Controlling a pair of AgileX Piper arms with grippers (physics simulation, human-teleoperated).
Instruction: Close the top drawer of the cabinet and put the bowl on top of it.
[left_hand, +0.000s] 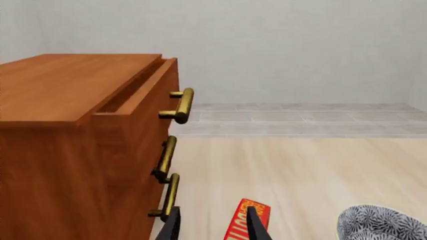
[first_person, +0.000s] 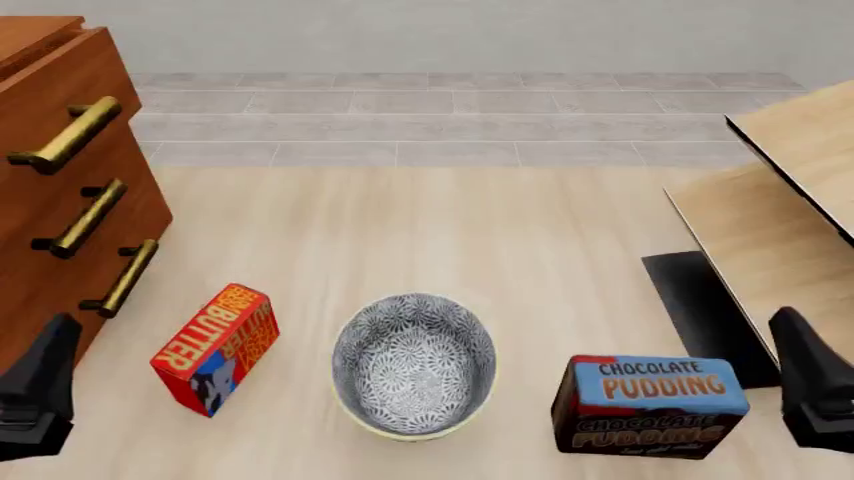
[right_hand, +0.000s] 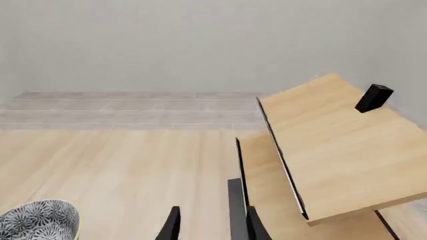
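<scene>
Both grippers' jaws stand parted and empty; the top drawer (left_hand: 143, 90) hangs open, the bowl (first_person: 412, 363) on the tabletop (first_person: 507, 240).

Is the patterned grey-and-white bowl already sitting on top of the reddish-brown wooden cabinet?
No, the grey-and-white floral bowl rests on the pale tabletop, and the reddish-brown wooden cabinet has a bare top.

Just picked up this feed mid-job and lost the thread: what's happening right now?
Nothing is being handled yet. The top drawer of the cabinet stands pulled out a little. The bowl sits on the table between a butter box and a chocolate pudding box. The left gripper and right gripper are both open and empty, touching nothing, low at the near edge.
</scene>
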